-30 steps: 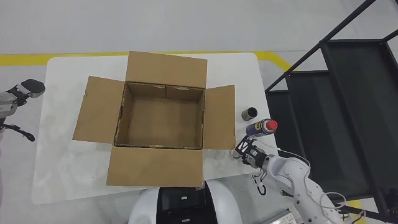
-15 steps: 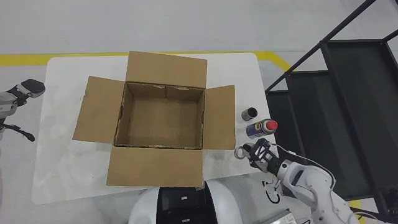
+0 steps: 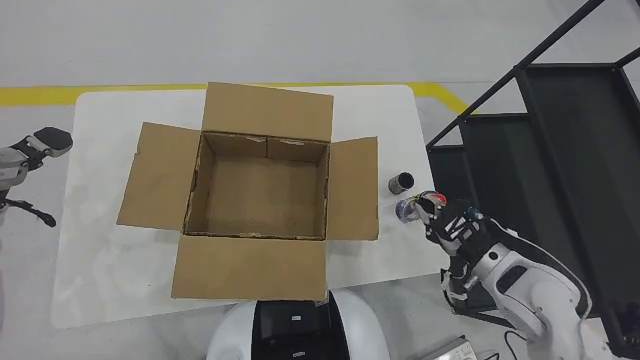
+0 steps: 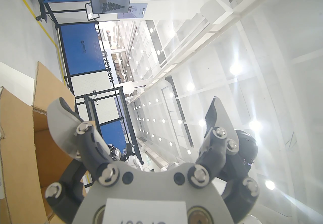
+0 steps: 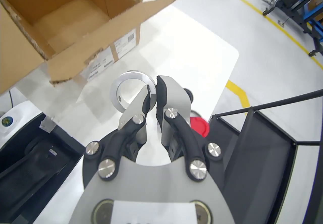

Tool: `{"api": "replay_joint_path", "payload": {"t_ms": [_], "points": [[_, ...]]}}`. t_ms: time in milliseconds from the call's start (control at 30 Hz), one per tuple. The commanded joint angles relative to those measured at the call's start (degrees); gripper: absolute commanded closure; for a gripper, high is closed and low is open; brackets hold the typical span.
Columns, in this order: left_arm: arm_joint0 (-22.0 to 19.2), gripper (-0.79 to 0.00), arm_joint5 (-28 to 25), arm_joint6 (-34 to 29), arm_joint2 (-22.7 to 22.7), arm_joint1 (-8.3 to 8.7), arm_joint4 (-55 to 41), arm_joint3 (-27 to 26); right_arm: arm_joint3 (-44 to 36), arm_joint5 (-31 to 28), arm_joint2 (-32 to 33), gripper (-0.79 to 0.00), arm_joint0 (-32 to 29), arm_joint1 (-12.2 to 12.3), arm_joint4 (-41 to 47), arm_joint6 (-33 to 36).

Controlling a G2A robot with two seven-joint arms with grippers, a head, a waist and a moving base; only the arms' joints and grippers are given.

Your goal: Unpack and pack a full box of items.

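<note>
An open cardboard box (image 3: 258,195) stands mid-table with its flaps spread and a bare brown floor; its inside shows in the right wrist view (image 5: 63,15). My right gripper (image 3: 442,222) hangs over the table's right edge, just in front of a blue spray can (image 3: 412,207) with a red cap (image 5: 200,127). It (image 5: 153,88) is shut on the rim of a silver metal ring (image 5: 123,87), held above the tabletop. My left gripper (image 4: 137,109) is open with nothing in it, pointing up, off the table's left side (image 3: 40,145).
A small dark cylinder (image 3: 402,181) stands behind the spray can. The white table (image 3: 100,220) has bare room left of and in front of the box. Black metal steps (image 3: 540,160) rise close to the table's right edge.
My right gripper has carried the ring from the table's front edge rightwards and back, up beside the spray can. The left arm and the box have not moved.
</note>
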Motion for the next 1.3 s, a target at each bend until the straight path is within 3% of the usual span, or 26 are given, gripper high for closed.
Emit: {"api": "replay_joint_path", "payload": {"t_ms": [0, 167, 367, 600, 833, 867, 900, 933, 1100, 1267], "points": [[0.0, -0.785, 0.0, 0.0, 0.0, 0.0, 0.0, 0.0, -2.1, -0.1, -0.4, 0.0, 1.2, 0.0, 0.5, 0.5], [0.0, -0.785, 0.0, 0.0, 0.0, 0.0, 0.0, 0.0, -5.3, -1.9, -5.8, 0.0, 7.2, 0.2, -1.0, 4.6], [0.0, -0.785, 0.0, 0.0, 0.0, 0.0, 0.0, 0.0, -2.4, -3.6, -19.8, 0.0, 19.1, -0.2, -2.9, 11.5], [0.0, -0.785, 0.0, 0.0, 0.0, 0.0, 0.0, 0.0, 8.3, 0.5, -37.5, 0.0, 34.5, -2.3, -4.5, 17.6], [0.0, -0.785, 0.0, 0.0, 0.0, 0.0, 0.0, 0.0, 19.4, 6.8, -49.6, 0.0, 47.7, -5.5, -3.1, 22.0], [0.0, -0.785, 0.0, 0.0, 0.0, 0.0, 0.0, 0.0, 20.6, 7.8, -50.8, -0.16, 49.0, -6.0, -2.8, 22.0], [0.0, -0.785, 0.0, 0.0, 0.0, 0.0, 0.0, 0.0, 21.8, 8.7, -51.9, -0.585, 50.1, -6.4, -2.2, 22.0], [0.0, -0.785, 0.0, 0.0, 0.0, 0.0, 0.0, 0.0, 22.7, 9.4, -52.7, -0.785, 51.1, -6.8, -2.0, 22.0], [0.0, -0.785, 0.0, 0.0, 0.0, 0.0, 0.0, 0.0, 24.7, 9.5, -54.0, -0.785, 52.3, -7.6, 1.7, 20.3], [0.0, -0.785, 0.0, 0.0, 0.0, 0.0, 0.0, 0.0, 20.5, 3.0, -48.1, -0.785, 46.9, -5.8, 3.3, 18.2]]}}
